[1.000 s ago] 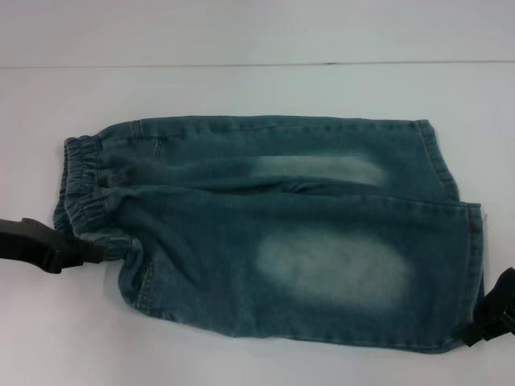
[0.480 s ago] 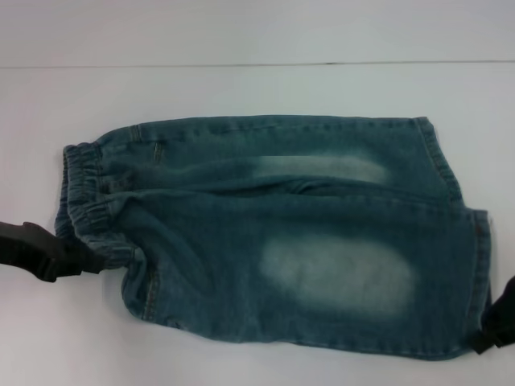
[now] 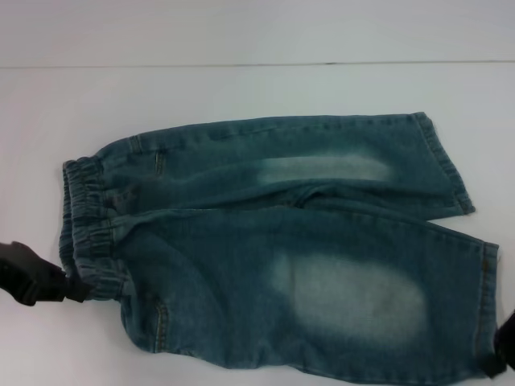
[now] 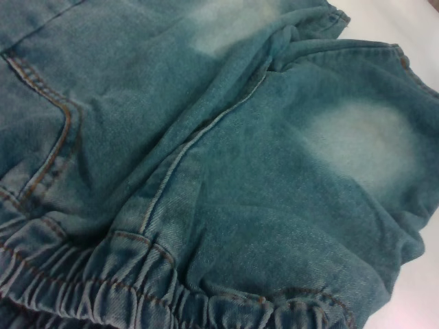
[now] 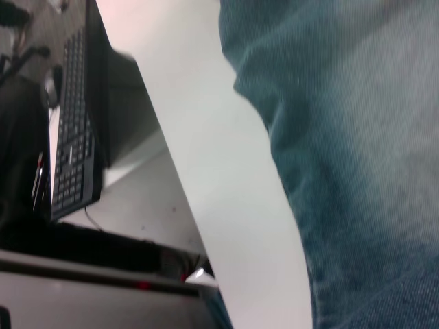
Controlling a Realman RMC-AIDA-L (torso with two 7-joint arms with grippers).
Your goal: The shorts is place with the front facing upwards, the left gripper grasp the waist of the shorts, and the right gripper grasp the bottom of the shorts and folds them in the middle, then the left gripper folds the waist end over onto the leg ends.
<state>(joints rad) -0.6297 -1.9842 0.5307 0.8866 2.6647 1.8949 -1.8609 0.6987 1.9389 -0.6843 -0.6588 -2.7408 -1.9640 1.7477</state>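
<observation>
The shorts lie flat on the table, no fold yet completed. My left gripper sits at the waist, my right gripper at the hem; both are closed on the cloth. Both folds remain.

This looks like an office or lab workspace set up for testing, not a home. The bench is a plain white, smooth surface with a straight seam running across its far part in the head view, and nothing domestic sits on it. In the right wrist view, past the bench edge, a black computer keyboard rests on a lower pale desk surface, with dark equipment beside it that is too dim to identify. A small red light glows on a grey unit below, and a patch of grey floor shows at the far corner.
</observation>
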